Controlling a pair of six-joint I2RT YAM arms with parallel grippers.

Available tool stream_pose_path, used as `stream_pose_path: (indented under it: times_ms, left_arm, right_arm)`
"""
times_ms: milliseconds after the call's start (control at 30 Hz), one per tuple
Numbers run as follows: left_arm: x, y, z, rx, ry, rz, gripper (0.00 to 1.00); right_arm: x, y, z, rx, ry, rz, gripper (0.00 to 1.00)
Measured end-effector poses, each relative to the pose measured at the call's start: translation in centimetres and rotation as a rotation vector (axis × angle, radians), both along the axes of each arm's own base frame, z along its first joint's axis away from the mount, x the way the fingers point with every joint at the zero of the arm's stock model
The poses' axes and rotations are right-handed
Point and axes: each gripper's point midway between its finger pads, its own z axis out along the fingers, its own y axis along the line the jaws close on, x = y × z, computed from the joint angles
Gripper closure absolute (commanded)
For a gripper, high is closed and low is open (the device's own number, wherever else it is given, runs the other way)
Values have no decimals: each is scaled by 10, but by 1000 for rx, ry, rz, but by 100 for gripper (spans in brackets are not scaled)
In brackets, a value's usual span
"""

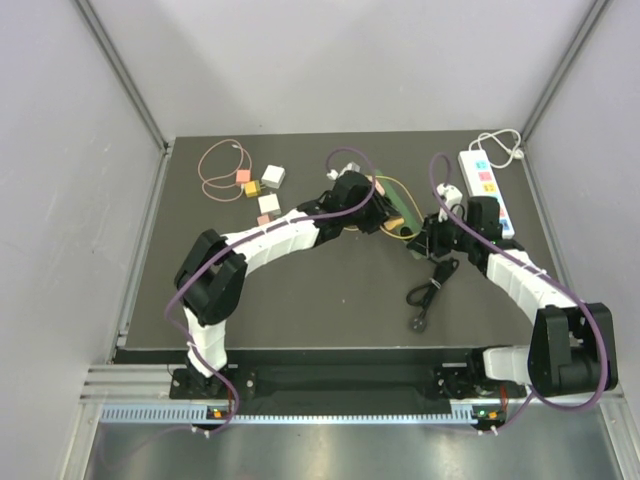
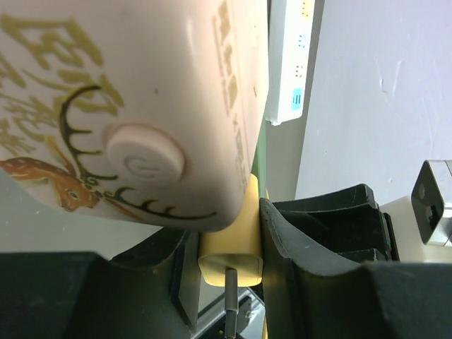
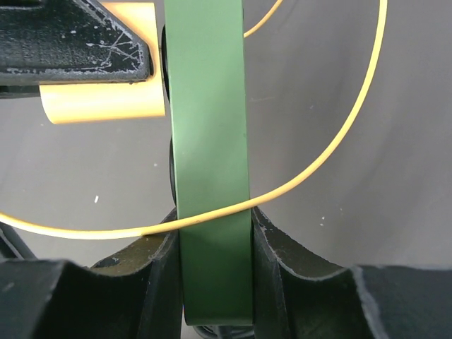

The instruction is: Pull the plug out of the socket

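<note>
The socket is a slim block with a green back [image 3: 208, 141] and a cream face printed with a deer and a round button [image 2: 141, 85]. It shows at table centre in the top view [image 1: 408, 212]. The yellow plug [image 2: 233, 240] sits against it, and also shows in the right wrist view [image 3: 99, 102]. My left gripper [image 2: 229, 261] is shut on the plug, one finger on each side. My right gripper [image 3: 215, 268] is shut on the socket's green body from the near side. A thin yellow cable [image 3: 318, 162] crosses in front of the socket.
A white power strip [image 1: 487, 185] lies at the back right, also in the left wrist view [image 2: 289, 63]. A black cable with a plug [image 1: 428, 295] lies near the right arm. Small adapter cubes [image 1: 262, 190] and a pink cable loop [image 1: 220, 165] lie at the back left.
</note>
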Motion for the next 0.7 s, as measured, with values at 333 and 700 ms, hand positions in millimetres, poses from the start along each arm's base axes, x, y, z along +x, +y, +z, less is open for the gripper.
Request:
stream_pose_path:
  times_ms: [333, 700]
  left_arm:
    - [3, -2, 4, -53, 2, -127, 100]
    - [3, 6, -1, -154, 56, -119, 100]
  right_arm:
    - [3, -1, 3, 9, -9, -10, 100]
    - [1, 1, 3, 29, 10, -12, 100]
